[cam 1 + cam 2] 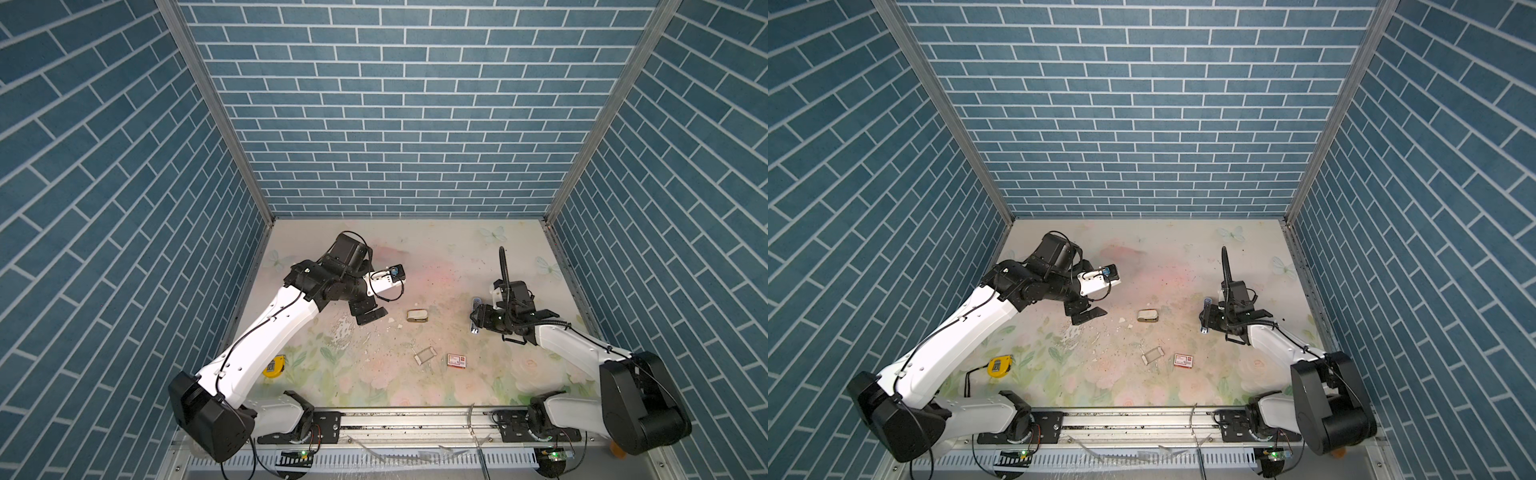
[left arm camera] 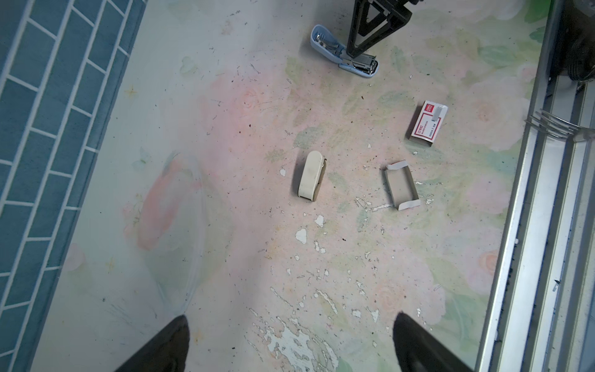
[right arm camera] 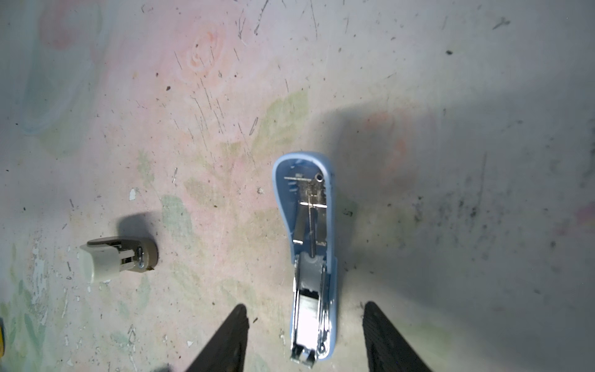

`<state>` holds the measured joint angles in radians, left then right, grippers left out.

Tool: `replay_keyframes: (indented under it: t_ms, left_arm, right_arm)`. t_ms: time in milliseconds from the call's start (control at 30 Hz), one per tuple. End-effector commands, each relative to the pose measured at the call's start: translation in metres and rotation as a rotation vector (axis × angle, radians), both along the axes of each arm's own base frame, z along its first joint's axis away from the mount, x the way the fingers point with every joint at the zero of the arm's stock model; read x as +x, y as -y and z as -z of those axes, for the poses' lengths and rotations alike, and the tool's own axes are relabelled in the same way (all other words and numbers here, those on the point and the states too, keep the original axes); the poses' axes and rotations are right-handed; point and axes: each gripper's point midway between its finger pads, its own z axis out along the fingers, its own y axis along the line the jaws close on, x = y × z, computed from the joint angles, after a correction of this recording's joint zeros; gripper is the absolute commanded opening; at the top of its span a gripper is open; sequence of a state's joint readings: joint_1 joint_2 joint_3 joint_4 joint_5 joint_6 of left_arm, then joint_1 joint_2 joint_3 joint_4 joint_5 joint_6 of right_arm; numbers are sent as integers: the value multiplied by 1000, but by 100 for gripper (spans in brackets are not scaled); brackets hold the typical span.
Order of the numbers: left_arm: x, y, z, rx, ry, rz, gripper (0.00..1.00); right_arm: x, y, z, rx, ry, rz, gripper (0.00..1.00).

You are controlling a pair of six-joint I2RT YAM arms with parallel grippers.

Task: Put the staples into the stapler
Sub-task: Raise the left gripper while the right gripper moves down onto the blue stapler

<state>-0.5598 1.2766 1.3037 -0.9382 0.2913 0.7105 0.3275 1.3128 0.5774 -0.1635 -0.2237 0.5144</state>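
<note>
In both top views the opened blue stapler (image 1: 476,301) lay right of centre, long axis near-far, lid end far; the left wrist view showed the left gripper (image 2: 291,317) spread wide and empty, and a red-and-white box (image 2: 425,124) apparently marked "deli", its other print illegible; in the right wrist view the right gripper (image 3: 306,306) straddled the stapler's magazine end, parted, touching nothing.

Worn floral table (image 1: 419,257), open blue stapler (image 3: 309,254), beige stapler (image 2: 310,175), red-and-white box (image 2: 425,124), cardboard tray (image 2: 401,186), yellow tape measure (image 1: 999,366).
</note>
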Motion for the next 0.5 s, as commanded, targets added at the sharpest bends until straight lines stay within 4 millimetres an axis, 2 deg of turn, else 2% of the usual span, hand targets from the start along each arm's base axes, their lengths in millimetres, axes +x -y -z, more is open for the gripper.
replay_keyframes:
  t_ms: [0,233,467]
  left_arm:
    - [-7,-4,16,-3,-58,-9,100]
    - [-10,-4,27,-3,-86,-13,100]
    - [-8,-1,30,-22,-89,-21,100]
  right_arm:
    - [10,0,3,-67,11,-43,58]
    - [14,-8,16,-103,-18,-90,57]
    - [13,-15,26,-200,-26,-155,49]
